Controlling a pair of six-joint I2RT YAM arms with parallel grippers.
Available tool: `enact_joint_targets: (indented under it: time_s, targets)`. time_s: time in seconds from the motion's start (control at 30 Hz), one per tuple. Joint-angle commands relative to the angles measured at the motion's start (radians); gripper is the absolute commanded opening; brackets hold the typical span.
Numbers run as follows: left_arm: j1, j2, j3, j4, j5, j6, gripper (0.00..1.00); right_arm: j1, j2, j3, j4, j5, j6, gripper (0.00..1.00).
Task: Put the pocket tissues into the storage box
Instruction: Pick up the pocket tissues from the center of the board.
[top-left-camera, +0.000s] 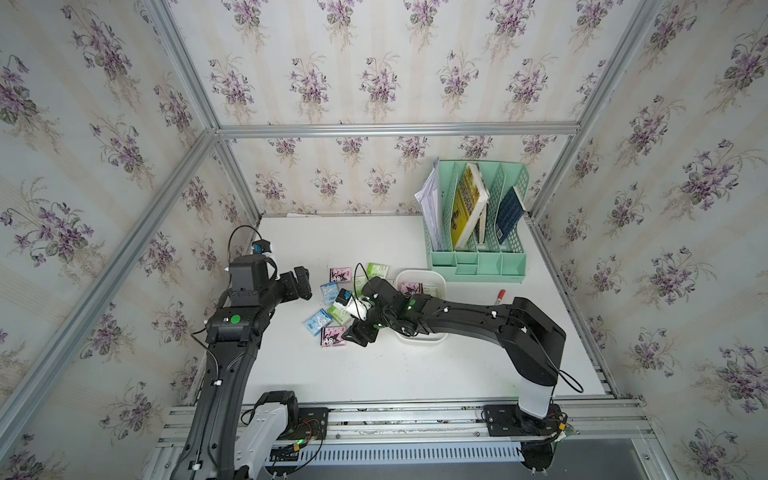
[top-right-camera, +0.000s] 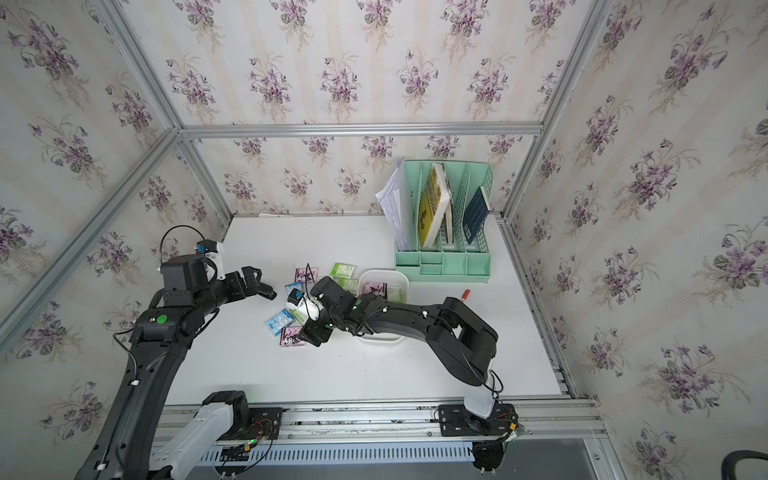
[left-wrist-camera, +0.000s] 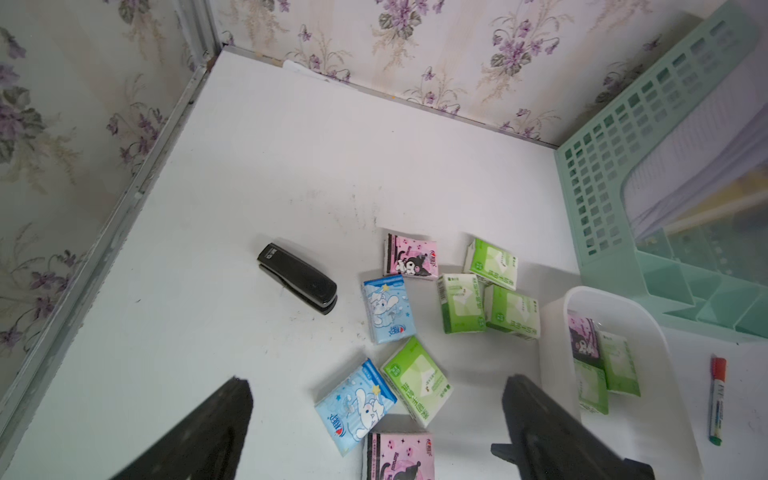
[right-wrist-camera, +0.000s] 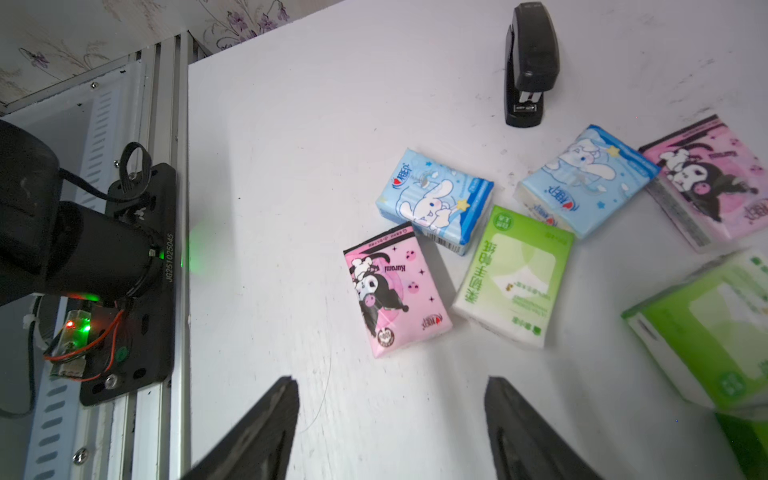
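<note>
Looking at the fingers (right-wrist-camera: 266, 419) of our right gripper (right-wrist-camera: 392, 382), we see them spread wide with nothing between them. They hang over the white table (right-wrist-camera: 291, 166), and a pink pack (right-wrist-camera: 395, 291) lies just in front of them. A blue pack (right-wrist-camera: 436, 199) touches that pink one, and a green pack (right-wrist-camera: 513, 274) lies right beside both. The fingers (left-wrist-camera: 216, 424) of our left gripper (left-wrist-camera: 378, 379) are wide apart too, and they hold nothing. They hang above the same bunch of packs (left-wrist-camera: 461, 303), which lie flat and close together on the table. A black stapler (left-wrist-camera: 297, 278) sits a little way off on one side of the bunch. The box (left-wrist-camera: 552, 332) stands just beside the bunch on the other side. Inside it we see three packs, one pink and two green. In both top views our right arm (top-left-camera: 478, 320) stretches across over the box. A red marker (left-wrist-camera: 718, 399) lies past the box, and a green rack (left-wrist-camera: 602, 166) with books stands behind it.
</note>
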Motion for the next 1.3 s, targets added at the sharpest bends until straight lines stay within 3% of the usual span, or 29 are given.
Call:
enact_joint_targets:
  time_s: [0.0,0.17,0.53,0.93,1.07,1.2,1.27]
  targets:
    - [0.064,0.008,-0.005,-0.038,0.054,-0.020,0.99,0.016,0.047,0.037,0.033,-0.013,-0.025,0.75]
    - [0.127,0.017,0.000,-0.056,0.107,-0.024,0.99,0.043,0.136,0.099,0.022,0.007,-0.052,0.75]
    - [0.132,-0.008,0.002,-0.072,0.101,0.003,0.99,0.058,0.268,0.230,-0.047,0.054,-0.088,0.76]
    - [0.131,-0.008,0.003,-0.066,0.102,-0.002,0.99,0.066,0.312,0.232,-0.068,0.104,-0.092,0.74]
    - [0.132,-0.005,0.000,-0.058,0.105,-0.010,0.99,0.068,0.304,0.216,-0.076,0.107,-0.083,0.63]
    - [0.132,0.001,0.004,-0.056,0.116,-0.015,0.99,0.068,0.246,0.138,-0.025,0.124,-0.050,0.45]
    - [0.131,-0.001,0.006,-0.058,0.121,-0.016,0.99,0.068,0.202,0.105,0.001,0.124,-0.035,0.40]
